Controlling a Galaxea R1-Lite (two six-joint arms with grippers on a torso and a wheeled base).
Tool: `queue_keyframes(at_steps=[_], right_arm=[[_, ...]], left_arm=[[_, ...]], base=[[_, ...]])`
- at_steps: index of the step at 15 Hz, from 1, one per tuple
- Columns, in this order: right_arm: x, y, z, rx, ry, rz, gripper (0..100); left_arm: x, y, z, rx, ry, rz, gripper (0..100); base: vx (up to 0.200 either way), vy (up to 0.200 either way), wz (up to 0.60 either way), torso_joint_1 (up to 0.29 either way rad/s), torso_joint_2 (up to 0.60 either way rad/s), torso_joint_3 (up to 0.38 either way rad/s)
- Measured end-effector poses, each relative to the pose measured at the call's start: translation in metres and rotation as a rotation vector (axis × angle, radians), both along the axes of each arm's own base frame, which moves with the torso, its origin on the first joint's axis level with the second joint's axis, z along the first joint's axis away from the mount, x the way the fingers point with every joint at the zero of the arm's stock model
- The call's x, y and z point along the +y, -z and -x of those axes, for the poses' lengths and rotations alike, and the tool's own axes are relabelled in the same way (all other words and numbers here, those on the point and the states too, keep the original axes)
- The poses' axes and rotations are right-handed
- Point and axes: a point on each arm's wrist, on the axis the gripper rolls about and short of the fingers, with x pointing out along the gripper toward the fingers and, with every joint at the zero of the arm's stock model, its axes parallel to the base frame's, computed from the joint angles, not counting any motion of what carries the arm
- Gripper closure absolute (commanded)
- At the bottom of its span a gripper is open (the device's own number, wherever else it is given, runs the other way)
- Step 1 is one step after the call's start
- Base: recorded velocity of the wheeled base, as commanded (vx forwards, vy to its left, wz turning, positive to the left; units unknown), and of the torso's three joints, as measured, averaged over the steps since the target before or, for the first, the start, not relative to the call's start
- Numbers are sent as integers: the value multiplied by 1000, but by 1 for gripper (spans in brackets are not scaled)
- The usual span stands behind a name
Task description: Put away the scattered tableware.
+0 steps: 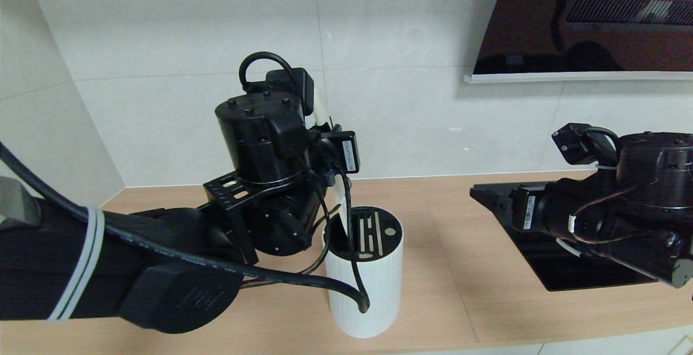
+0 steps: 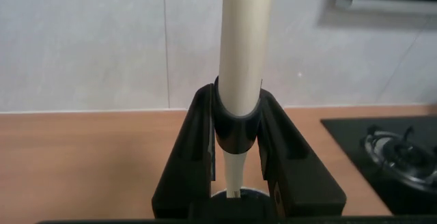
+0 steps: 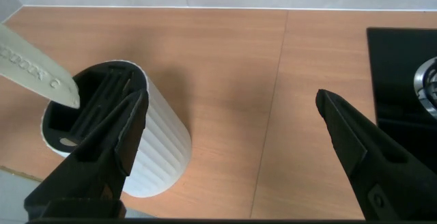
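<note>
Not much to read here. The cream blade [image 3: 31,63] carried a short row of dark letters, too blurred to make out. A white sticker [image 1: 350,152] on the left arm [image 1: 254,138] and a second sticker [image 1: 529,212] on the right arm [image 1: 644,182] bore fine print, too small to read.

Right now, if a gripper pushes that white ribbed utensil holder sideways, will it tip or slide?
The white ribbed holder is taller than wide, so a high push would probably tip it. It stands on a smooth wooden counter, so a low push likely slides it. Its ribbed wall may aid grip.
</note>
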Motion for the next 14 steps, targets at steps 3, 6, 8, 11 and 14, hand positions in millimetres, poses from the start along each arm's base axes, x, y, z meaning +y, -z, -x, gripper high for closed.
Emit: queue_keyframes(at_steps=[3, 6, 8, 11, 14], right_arm=[[0, 1, 0, 4, -1, 2, 0], [1, 2, 0, 7, -2, 4, 0], [1, 4, 0, 12, -5, 8, 0], [2, 6, 0, 19, -9, 12, 0], [3, 7, 0, 22, -12, 13, 0]], left_arm=[[-5, 8, 1, 18, 11, -15, 100], [-11, 15, 5, 38, 29, -33, 100], [-13, 22, 6, 54, 28, -50, 100], [-19, 31, 5, 71, 24, -69, 100], [-23, 38, 7, 88, 36, -87, 100]], base=[[0, 0, 0, 0, 0, 0], [0, 0, 0, 0, 0, 0], [0, 0, 0, 0, 0, 0], [0, 0, 0, 0, 0, 0], [0, 0, 0, 0, 0, 0]])
